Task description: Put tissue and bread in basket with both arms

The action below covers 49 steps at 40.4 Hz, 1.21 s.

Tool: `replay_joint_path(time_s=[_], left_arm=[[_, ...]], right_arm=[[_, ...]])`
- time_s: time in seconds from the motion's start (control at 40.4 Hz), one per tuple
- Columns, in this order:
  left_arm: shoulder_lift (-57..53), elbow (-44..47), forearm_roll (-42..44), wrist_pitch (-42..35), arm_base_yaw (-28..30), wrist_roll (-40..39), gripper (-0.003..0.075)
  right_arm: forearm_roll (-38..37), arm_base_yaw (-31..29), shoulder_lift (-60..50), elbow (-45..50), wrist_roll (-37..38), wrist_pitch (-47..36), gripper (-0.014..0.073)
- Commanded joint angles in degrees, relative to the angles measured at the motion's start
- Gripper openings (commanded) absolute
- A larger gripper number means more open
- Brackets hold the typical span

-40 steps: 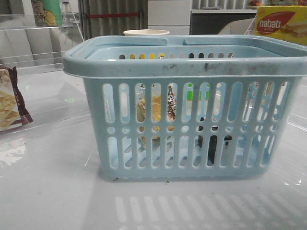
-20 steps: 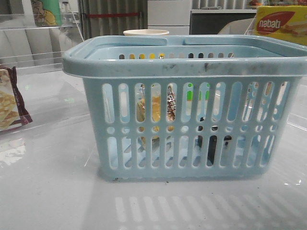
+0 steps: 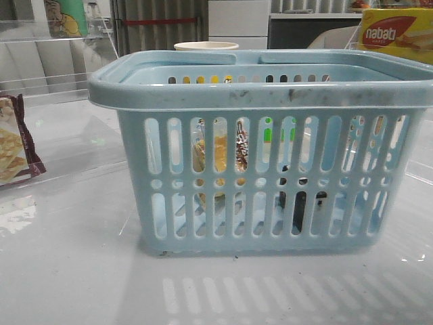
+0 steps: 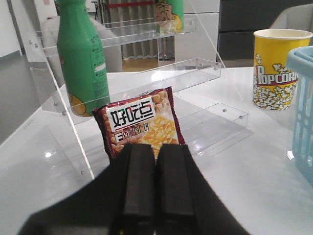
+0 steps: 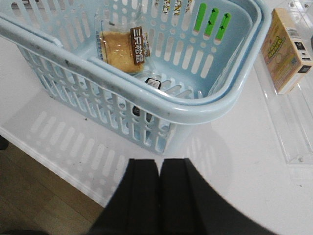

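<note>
The light-blue basket (image 3: 264, 91) stands in the middle of the table and also shows in the right wrist view (image 5: 215, 100). Inside it lies the bread (image 5: 122, 46), a clear bag of golden-brown pieces with a dark label. The bread shows through the slots in the front view (image 3: 220, 152). The small dark tissue packet (image 5: 153, 82) lies on the basket floor next to the bread and shows dark through the slots (image 3: 298, 203). My left gripper (image 4: 155, 147) is shut and empty, away from the basket. My right gripper (image 5: 159, 164) is shut and empty, outside the basket near the table edge.
A maroon-edged snack pack (image 4: 139, 122) leans by clear acrylic shelves (image 4: 146, 73) holding a green bottle (image 4: 80, 54). A yellow popcorn cup (image 4: 275, 68) stands behind the basket. A yellow box (image 5: 286, 49) lies on an acrylic stand. A Nabati box (image 3: 396, 34) sits at the back right.
</note>
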Motion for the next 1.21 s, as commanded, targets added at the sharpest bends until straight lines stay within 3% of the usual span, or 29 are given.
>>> replay_joint_path(time_s=[0.0, 1.187], left_arm=[[-0.1, 2.1, -0.7, -12.4, 0.2, -0.5, 0.0091], [-1.2, 2.8, -0.7, -13.6, 0.1, -0.5, 0.0091]], right_arm=[[-0.6, 0.0, 0.2, -1.5, -0.4, -4.0, 0.0055], [-0.6, 0.0, 0.1, -1.5, -0.4, -3.9, 0.0055]])
